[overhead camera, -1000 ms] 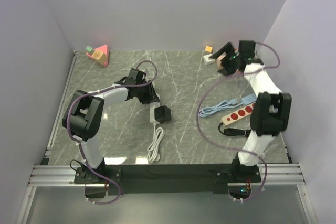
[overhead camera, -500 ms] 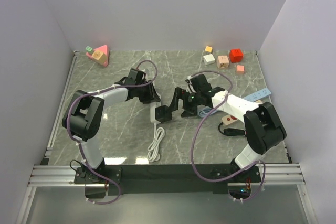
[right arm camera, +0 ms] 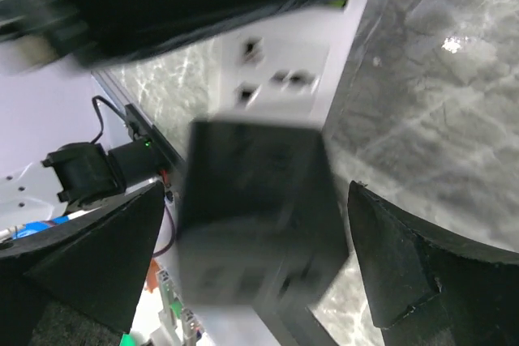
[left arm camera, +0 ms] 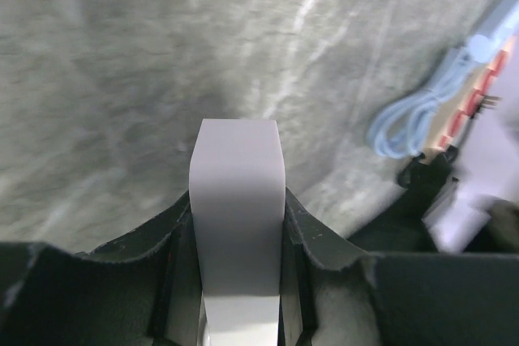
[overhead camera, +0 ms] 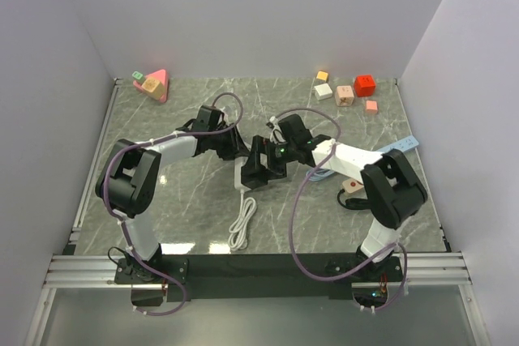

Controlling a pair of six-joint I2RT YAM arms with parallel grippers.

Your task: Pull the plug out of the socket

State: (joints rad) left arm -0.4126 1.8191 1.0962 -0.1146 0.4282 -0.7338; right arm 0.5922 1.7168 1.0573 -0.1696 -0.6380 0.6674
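The grey marble tabletop stood between pale walls, with toy blocks in its far right corner and a pink triangle toy in its far left corner. Near the middle of the tabletop lay the white socket strip, and the black plug sat in it. The left gripper was clamped on the far end of the strip, and the white body filled the gap between its fingers. The right gripper had its jaws wide apart, with one finger on each side of the plug. Neither finger seemed to touch the plug, although the right wrist view was blurred.

Several things could go wrong from this position. If the plug was not centred between the jaws, one finger would probably reach it first and push it sideways, which could jam the pins in the socket. A hold on only the edge of the plug could slip off during the pull. A pull that was not in line with the pins would likely lift the whole strip. The left gripper held only one end, so the strip could turn or slide out of that hold. The white cable toward the near edge could drag along with the strip. The right arm also reached over a red power strip and a blue cable near the right edge, and it could sweep them.
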